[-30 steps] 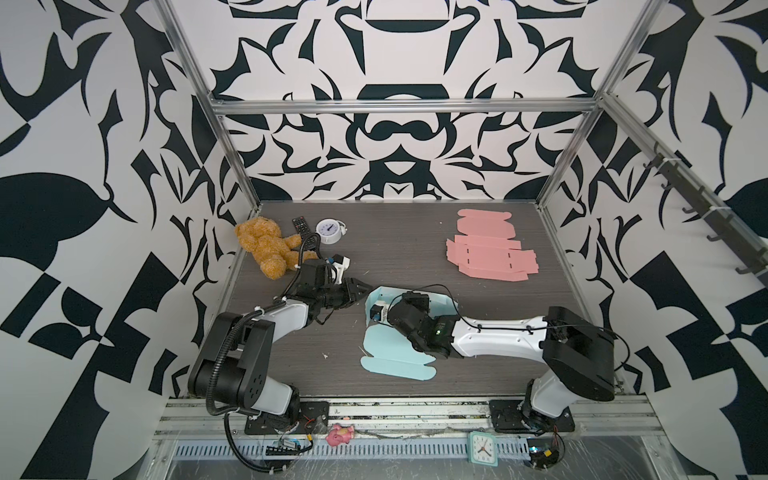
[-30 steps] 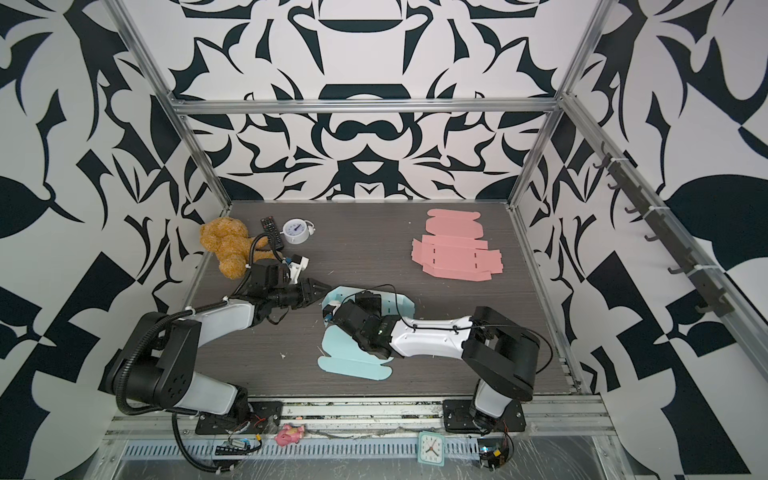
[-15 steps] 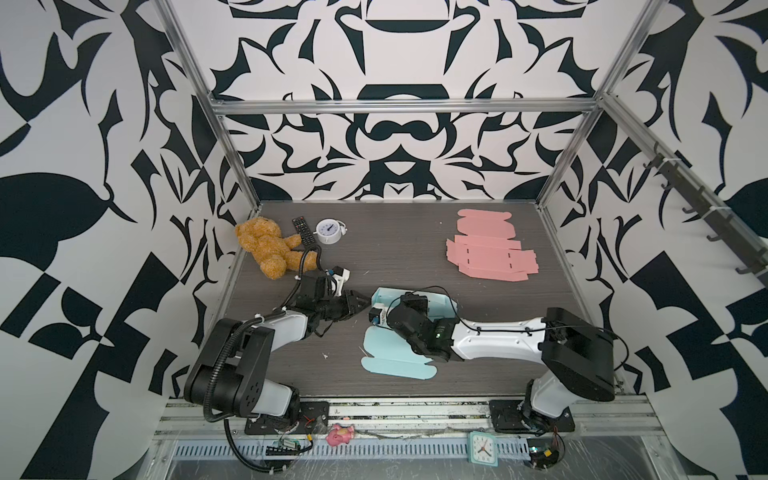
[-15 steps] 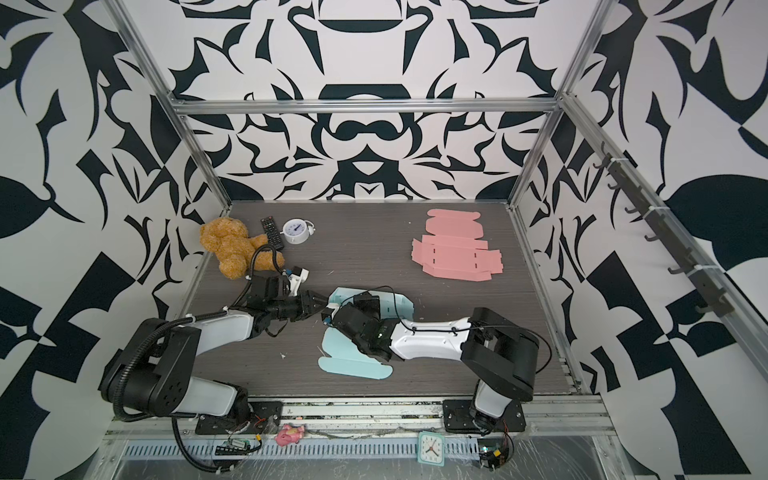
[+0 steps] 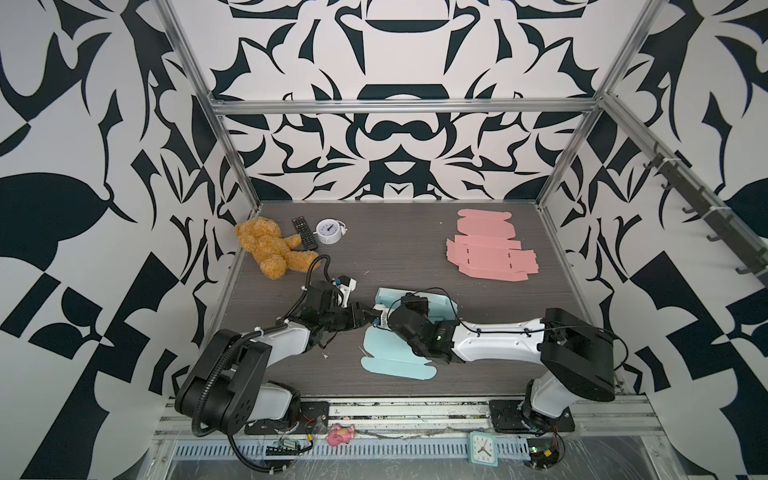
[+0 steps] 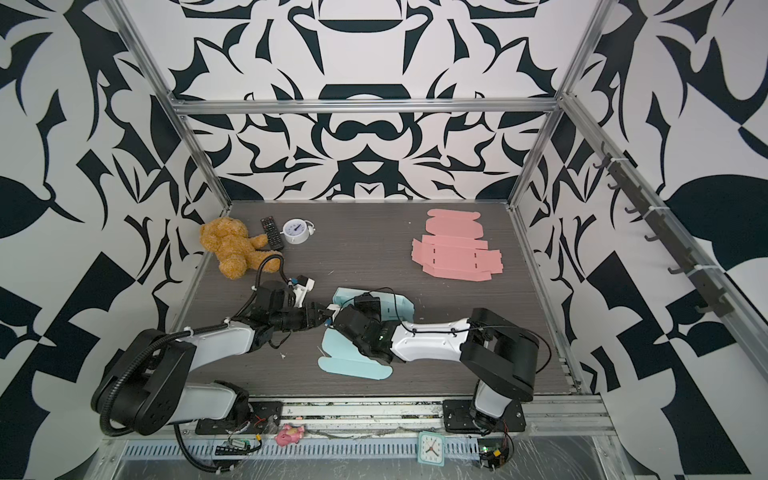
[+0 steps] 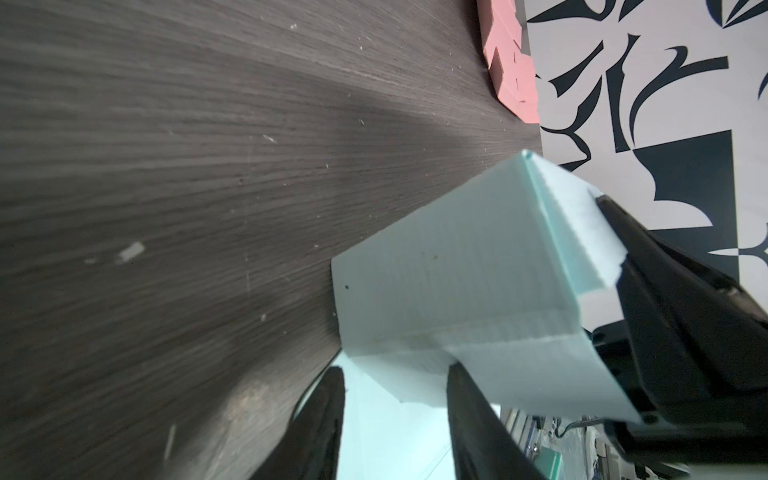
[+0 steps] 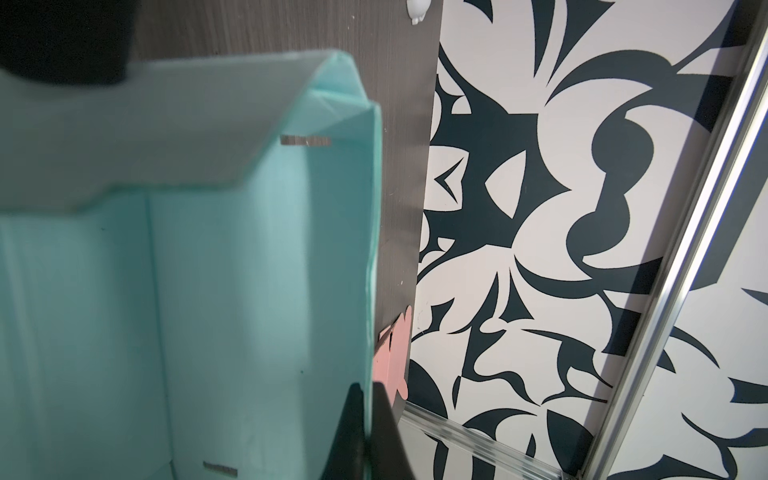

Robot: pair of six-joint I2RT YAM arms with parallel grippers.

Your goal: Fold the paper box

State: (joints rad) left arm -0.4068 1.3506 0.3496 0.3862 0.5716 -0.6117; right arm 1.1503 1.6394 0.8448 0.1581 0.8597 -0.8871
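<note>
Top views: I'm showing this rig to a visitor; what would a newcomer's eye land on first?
The bold black-and-white patterned walls dominate. Mid-table, the left gripper and right gripper face each other at a half-folded light blue paper box, the right pinching its wall. A flat pink sheet lies back right and a teddy bear back left.

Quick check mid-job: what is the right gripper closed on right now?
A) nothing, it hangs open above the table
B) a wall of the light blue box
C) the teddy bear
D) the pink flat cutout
B: in the right wrist view the right gripper pinches the edge of an upright wall of the light blue box, while the pink cutout lies flat and untouched at the back of the table.
</note>
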